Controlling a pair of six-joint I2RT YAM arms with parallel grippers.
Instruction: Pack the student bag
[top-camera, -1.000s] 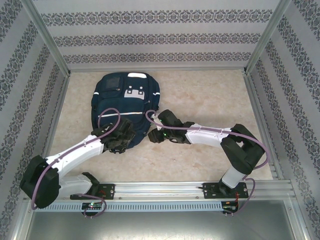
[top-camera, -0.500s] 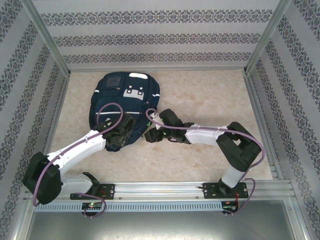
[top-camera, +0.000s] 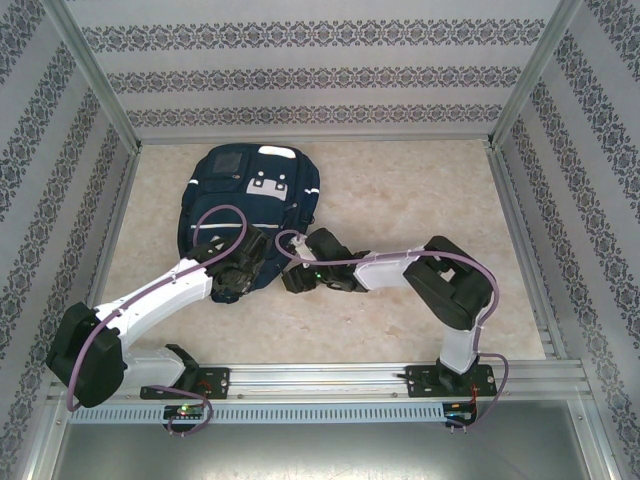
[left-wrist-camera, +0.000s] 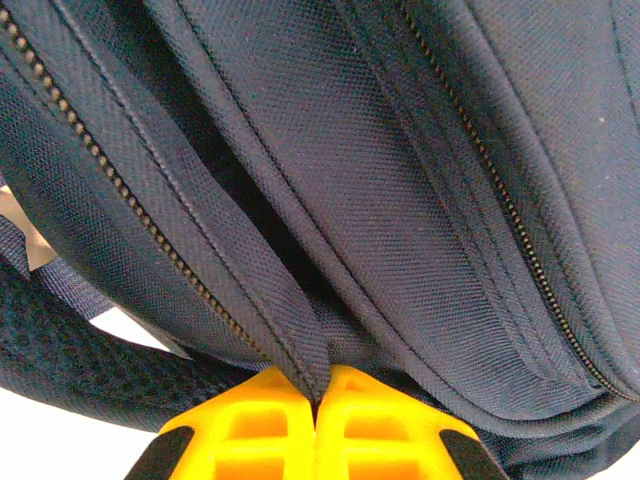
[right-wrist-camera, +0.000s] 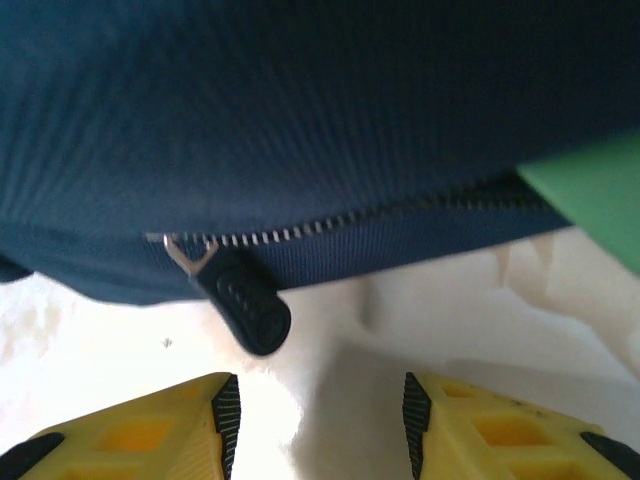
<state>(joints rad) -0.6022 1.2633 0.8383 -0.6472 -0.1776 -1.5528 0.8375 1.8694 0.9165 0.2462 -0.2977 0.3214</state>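
Observation:
The student bag (top-camera: 252, 190), a large navy backpack with white stripes, lies flat at the back left of the table. My left gripper (top-camera: 240, 272) is at its near edge. In the left wrist view the yellow fingers (left-wrist-camera: 255, 420) are shut on a fold of the bag's navy fabric (left-wrist-camera: 300, 340), next to a zipper line (left-wrist-camera: 130, 200). My right gripper (top-camera: 296, 277) is low at the bag's near right corner. It stands open (right-wrist-camera: 317, 420) and holds nothing. A black zipper pull (right-wrist-camera: 243, 300) hangs from the zipper (right-wrist-camera: 350, 225) just ahead of its left finger.
A blurred green shape (right-wrist-camera: 590, 195) shows at the right edge of the right wrist view. Patterned walls (top-camera: 320, 70) enclose the table on three sides. Bare beige tabletop (top-camera: 420, 190) lies right of the bag. A metal rail (top-camera: 330, 380) runs along the near edge.
My left gripper has shut on the bag's fabric. The right arm has come down at the bag's near corner and its jaws have opened wider.

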